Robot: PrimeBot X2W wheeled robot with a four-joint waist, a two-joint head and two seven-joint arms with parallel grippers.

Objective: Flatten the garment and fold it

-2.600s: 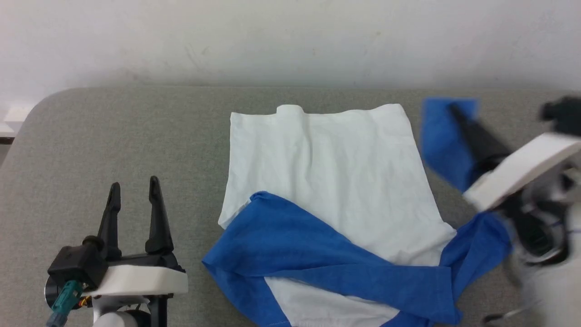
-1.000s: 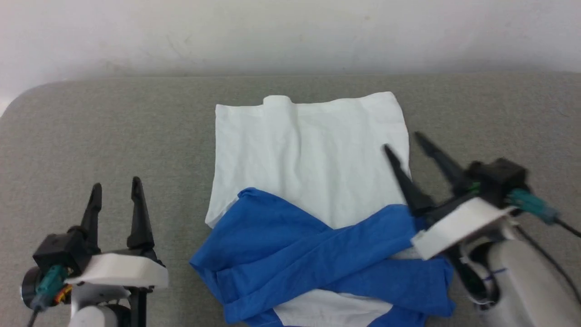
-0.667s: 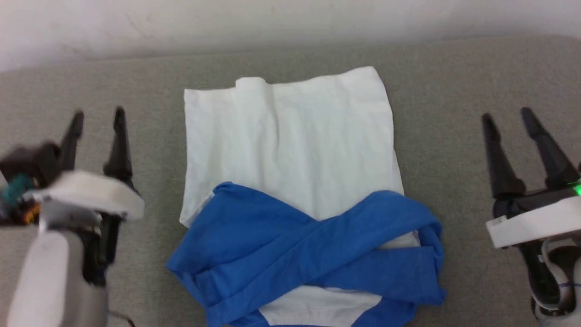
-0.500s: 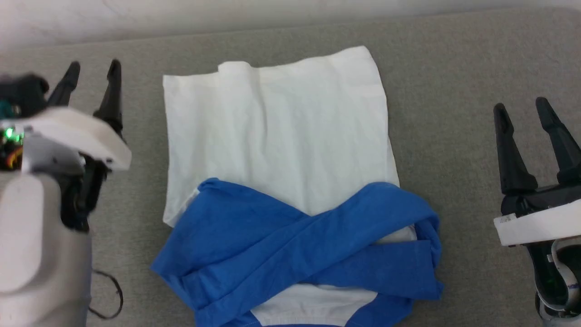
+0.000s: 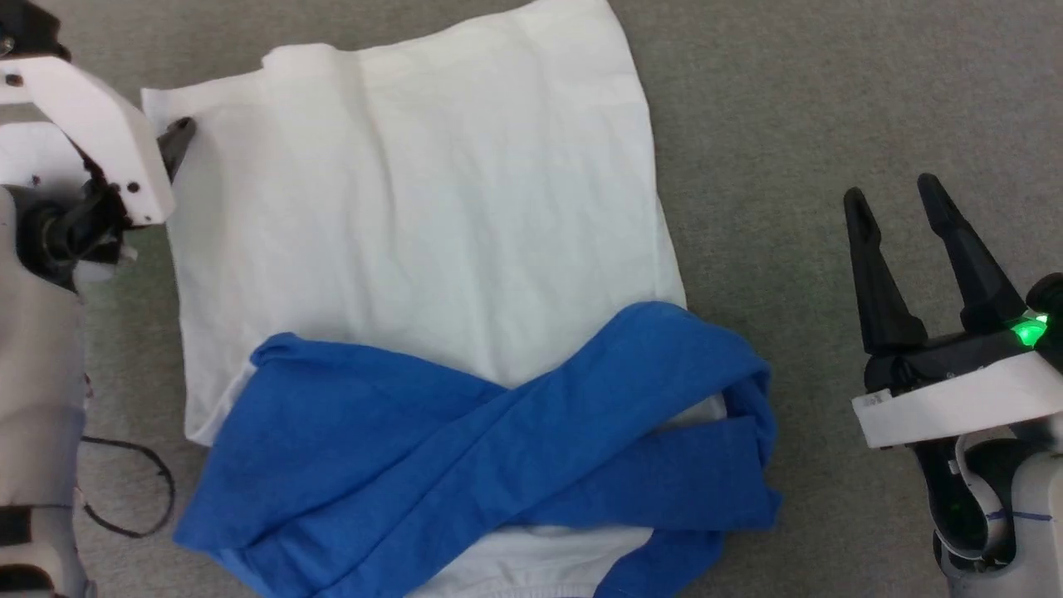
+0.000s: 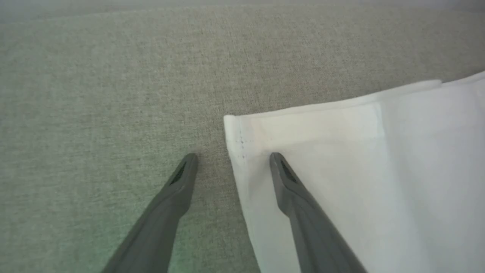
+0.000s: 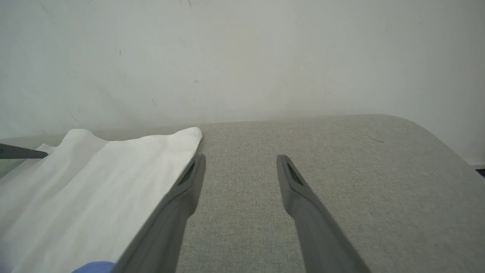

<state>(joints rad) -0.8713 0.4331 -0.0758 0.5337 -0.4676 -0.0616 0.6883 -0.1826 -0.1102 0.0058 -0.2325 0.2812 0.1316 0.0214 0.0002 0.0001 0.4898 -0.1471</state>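
Left wrist view first: the left gripper (image 6: 232, 156) has its jaws spread wide and empty. It straddles the far-left corner of the garment (image 5: 415, 191), one finger over white cloth, the other over bare grey table (image 5: 789, 100). Whether the tips touch down I cannot tell. That's new: a second ago this arm sat at the near left, well away from the shirt.

Over on the right, the right gripper (image 5: 893, 193) is also wide open, holding nothing, parked apart from the cloth. A couple of seconds back it was carrying a blue sleeve out there. Now both blue sleeves (image 5: 498, 448) lie crossed over the near half of the white body. The head camera has dipped too, so the shirt's shift in frame is the camera's doing, not the shirt's.

My read: the sleeves are in and the lengthwise fold comes next. The left arm is lined up on its corner; the right has yet to reach the far-right one.

Watch-outs: there's a raised pucker (image 5: 299, 58) on the far hem, and the sleeve at the near right is bunched, not flat. A loose black cable (image 5: 137, 498) loops at the near left. The wall (image 7: 242, 57) stands beyond the table's far edge.
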